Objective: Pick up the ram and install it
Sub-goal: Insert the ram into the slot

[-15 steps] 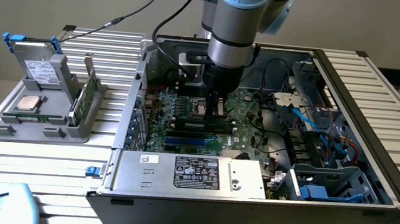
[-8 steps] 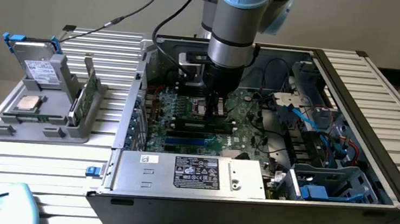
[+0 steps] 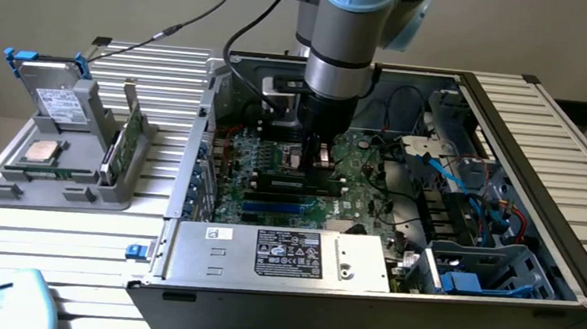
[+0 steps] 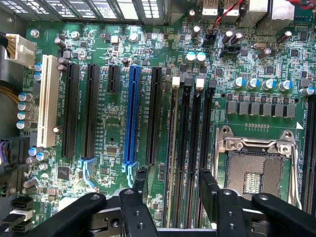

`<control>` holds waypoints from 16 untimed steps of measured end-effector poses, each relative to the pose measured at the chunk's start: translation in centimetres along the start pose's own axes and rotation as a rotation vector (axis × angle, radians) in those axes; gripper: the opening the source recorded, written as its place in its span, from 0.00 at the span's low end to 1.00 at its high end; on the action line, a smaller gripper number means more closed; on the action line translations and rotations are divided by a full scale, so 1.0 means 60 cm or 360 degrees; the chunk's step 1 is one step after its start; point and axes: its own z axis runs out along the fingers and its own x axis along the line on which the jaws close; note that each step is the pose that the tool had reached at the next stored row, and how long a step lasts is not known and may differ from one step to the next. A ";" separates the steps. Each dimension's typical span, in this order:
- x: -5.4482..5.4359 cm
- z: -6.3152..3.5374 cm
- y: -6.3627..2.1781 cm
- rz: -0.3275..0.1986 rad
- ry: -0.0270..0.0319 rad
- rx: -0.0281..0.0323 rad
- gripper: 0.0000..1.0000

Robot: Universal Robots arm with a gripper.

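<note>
My gripper (image 3: 309, 159) reaches down into the open computer case (image 3: 542, 234) over the motherboard (image 4: 113, 148). Its black fingers (image 4: 140, 183) stand apart on either side of the long black memory slots (image 4: 195, 143). The ram (image 4: 173, 148) shows as a thin edge standing in the slot between them, with a gap to each finger. In the exterior view the ram (image 3: 292, 185) is a dark strip with a pale label, lying just below the gripper. The gripper (image 4: 173, 190) is open and holds nothing.
Beside the slots sits the bare processor socket (image 4: 254, 170). A blue slot (image 4: 132, 113) and several black card slots lie on the other side. A grey fixture (image 3: 59, 176) at the exterior view's left holds a hard drive, a silver chip and an upright green board (image 3: 129, 142). Cables fill the case's right.
</note>
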 end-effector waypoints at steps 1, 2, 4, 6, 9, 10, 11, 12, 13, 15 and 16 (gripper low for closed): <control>0.000 -0.002 0.001 0.0000 -0.00012 0.00002 0.55; 0.000 -0.005 0.001 0.0000 -0.00017 0.00002 0.55; 0.001 -0.014 0.004 0.0000 -0.00020 0.00002 0.55; 0.001 -0.021 0.007 0.0000 -0.00021 0.00003 0.55; 0.002 -0.030 0.010 0.0000 -0.00020 0.00002 0.55; 0.002 -0.033 0.011 0.0000 -0.00022 0.00002 0.55; 0.002 -0.037 0.012 0.0000 -0.00019 0.00001 0.55; 0.002 -0.038 0.013 0.0000 -0.00019 0.00000 0.55; 0.002 -0.038 0.013 -0.0001 -0.00021 0.00002 0.55; 0.002 -0.038 0.013 -0.0001 -0.00023 0.00002 0.45; 0.002 -0.038 0.013 0.0000 -0.00023 0.00002 0.45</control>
